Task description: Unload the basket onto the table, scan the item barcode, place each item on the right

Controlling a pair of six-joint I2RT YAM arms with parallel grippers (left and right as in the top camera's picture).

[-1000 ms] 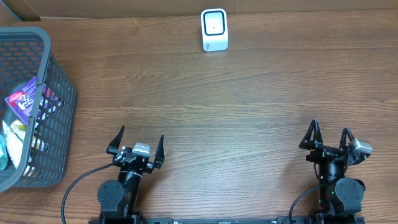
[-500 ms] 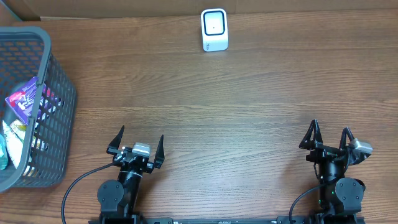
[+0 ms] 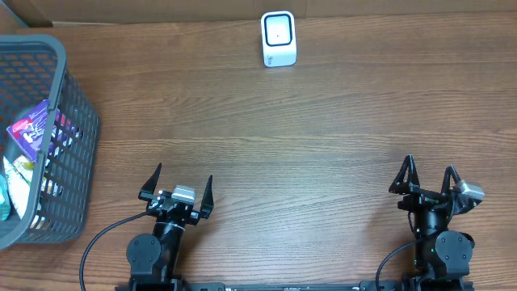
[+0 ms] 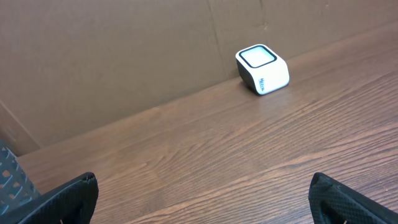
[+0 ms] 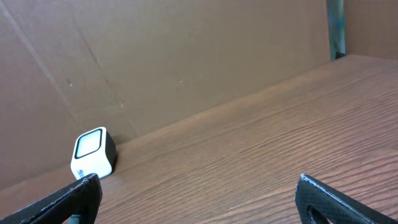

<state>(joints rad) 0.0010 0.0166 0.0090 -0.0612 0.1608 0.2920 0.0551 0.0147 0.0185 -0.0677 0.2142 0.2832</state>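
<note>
A white barcode scanner (image 3: pixel 279 38) with a dark-rimmed window stands at the far middle of the wooden table, against the cardboard wall; it also shows as the scanner (image 4: pixel 262 69) in the left wrist view and the scanner (image 5: pixel 93 154) in the right wrist view. Packaged items (image 3: pixel 32 129) lie inside a dark mesh basket (image 3: pixel 77 153) at the far left. My left gripper (image 3: pixel 179 186) rests near the front edge, open and empty. My right gripper (image 3: pixel 428 175) sits at the front right, open and empty too. Both are far from the scanner.
A brown cardboard wall (image 4: pixel 124 56) runs along the table's far edge. The basket's corner (image 4: pixel 9 180) shows at the left of the left wrist view. Bare wood (image 3: pixel 283 153) lies between the grippers and the scanner.
</note>
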